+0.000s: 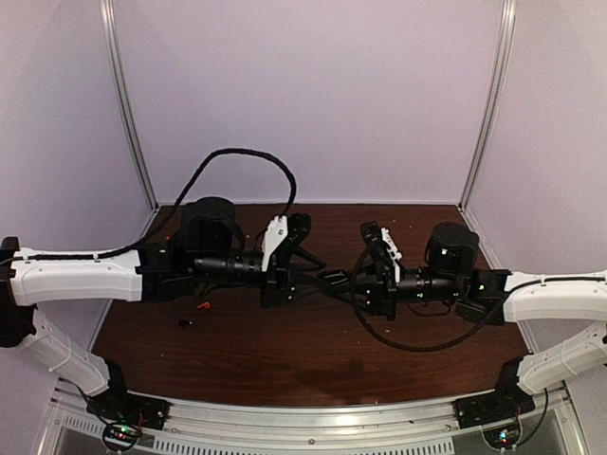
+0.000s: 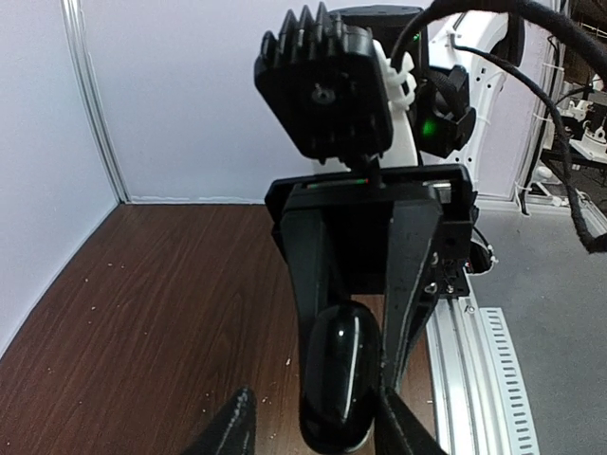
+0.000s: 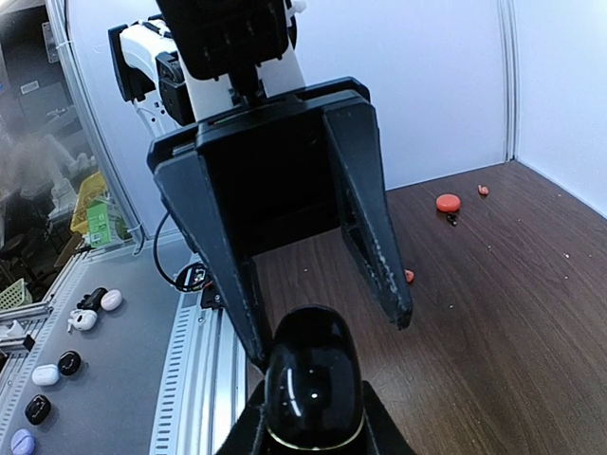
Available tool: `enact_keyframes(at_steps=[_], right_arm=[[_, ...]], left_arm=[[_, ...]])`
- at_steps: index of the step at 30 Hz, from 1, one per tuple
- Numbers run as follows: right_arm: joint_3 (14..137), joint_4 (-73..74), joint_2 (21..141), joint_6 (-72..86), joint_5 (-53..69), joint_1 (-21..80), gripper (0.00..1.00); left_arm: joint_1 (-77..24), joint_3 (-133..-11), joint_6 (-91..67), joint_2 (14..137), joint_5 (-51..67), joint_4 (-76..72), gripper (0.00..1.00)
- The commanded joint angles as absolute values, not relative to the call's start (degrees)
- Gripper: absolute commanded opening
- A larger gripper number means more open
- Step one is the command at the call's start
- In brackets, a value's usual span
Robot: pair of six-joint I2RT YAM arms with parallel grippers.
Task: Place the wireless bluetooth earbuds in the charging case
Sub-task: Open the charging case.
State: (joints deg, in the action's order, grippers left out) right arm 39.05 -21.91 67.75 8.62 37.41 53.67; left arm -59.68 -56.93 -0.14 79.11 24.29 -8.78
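The charging case (image 1: 333, 277), glossy black, hangs in mid-air between both arms above the table's middle. My right gripper (image 1: 349, 282) is shut on it; in the right wrist view its fingers (image 3: 248, 431) hug the case (image 3: 313, 379) on both sides. My left gripper (image 1: 318, 275) is open around the case; in the left wrist view one finger (image 2: 398, 422) touches the case (image 2: 337, 374) and the other (image 2: 232, 427) stands apart. The red earbud (image 1: 202, 304) and the black earbud (image 1: 182, 323) lie on the table at the left, also seen far off (image 3: 448, 202) (image 3: 452, 220).
Two small red bits (image 3: 409, 276) (image 3: 484, 190) lie on the wood. An aluminium rail (image 1: 313, 417) runs along the near edge. White walls close the back and sides. A black cable (image 1: 256, 161) loops behind the left arm. Other cases (image 3: 81, 320) lie on a bench off the table.
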Motion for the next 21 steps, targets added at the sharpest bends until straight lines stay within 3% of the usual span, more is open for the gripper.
enact_keyframes(at_steps=[1, 14, 18, 21], right_arm=[[40.10, -21.69, 65.99, 5.65, 36.73, 54.73, 0.00], [39.38, -20.31, 65.57, 1.62, 36.38, 56.59, 0.00], [39.38, -20.31, 65.47, 1.67, 35.92, 56.60, 0.00], [39.17, -20.45, 65.32, 2.01, 35.04, 56.60, 0.00]], left_arm=[[-59.38, -59.20, -2.04, 79.60, 23.08, -9.82, 0.43], [-54.54, -55.98, -7.88, 76.98, 23.49, -14.48, 0.36], [-54.44, -55.87, -7.38, 77.22, 23.76, -14.39, 0.37], [-54.37, -55.03, -7.05, 76.36, 23.63, -15.07, 0.43]])
